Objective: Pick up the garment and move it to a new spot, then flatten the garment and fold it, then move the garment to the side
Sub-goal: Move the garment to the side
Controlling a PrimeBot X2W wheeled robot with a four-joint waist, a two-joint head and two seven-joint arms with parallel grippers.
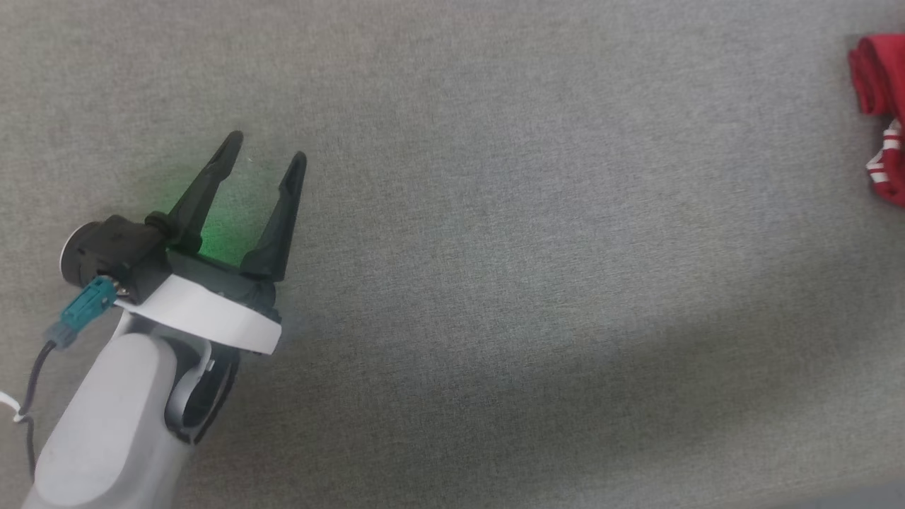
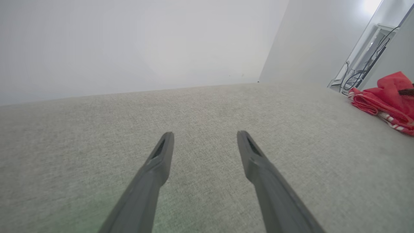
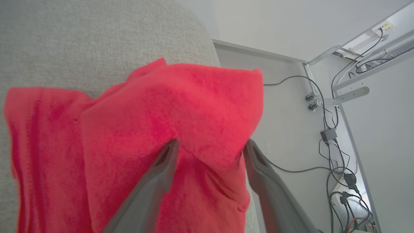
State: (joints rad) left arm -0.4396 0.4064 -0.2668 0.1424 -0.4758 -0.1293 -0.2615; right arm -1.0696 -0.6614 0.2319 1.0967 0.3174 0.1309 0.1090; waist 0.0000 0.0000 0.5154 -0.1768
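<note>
Across the grey upholstered surface (image 1: 495, 283), the garment (image 1: 878, 78) lies bunched at the upper right edge of the head view, its visible part running top to bottom. It is well apart from your left gripper (image 1: 267, 146), which hangs at lower left with fingers spread and nothing between them. In the right wrist view, your right gripper (image 3: 211, 142) stands parted on either side of a red fold, not clamped on it. The right arm is plainly nearer, so the next reach looks like its job.
</note>
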